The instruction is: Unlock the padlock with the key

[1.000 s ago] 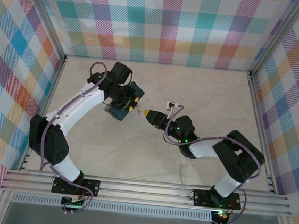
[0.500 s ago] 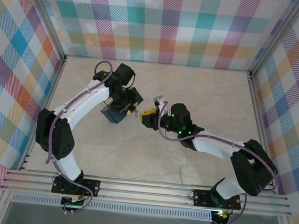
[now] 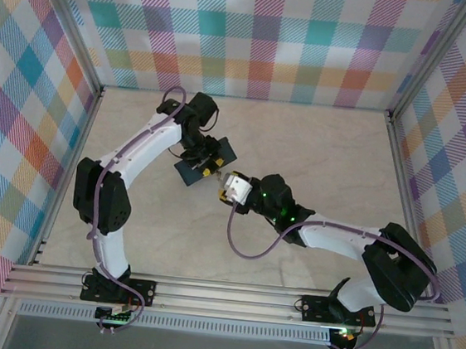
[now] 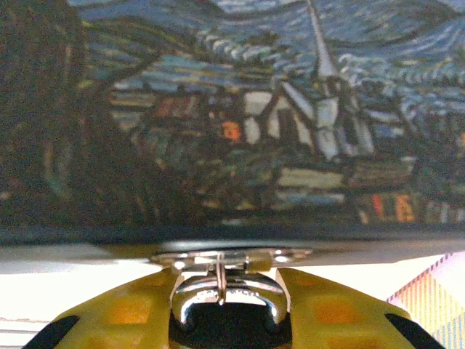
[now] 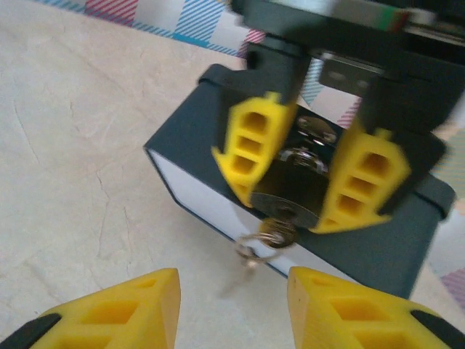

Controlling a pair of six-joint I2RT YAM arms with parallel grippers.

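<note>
clamping the tiny black padlock point(image 5: 296, 180) at the front of the dark blue printed tin point(image 5: 190, 166), the left gripper point(image 5: 290, 207) steadies it; the right gripper point(image 5: 231, 305), fingers apart, faces its small ringed key point(image 5: 270, 233).

A bright plaid-walled cell around a pale stone-look worktop.
The worktop point(image 3: 327, 151) was cream with faint marbled veins, evenly lit; checked walls point(image 3: 256, 35) in teal, orange, purple and yellow closed it on three sides, and aluminium rails point(image 3: 229, 295) ran across its near edge.
</note>
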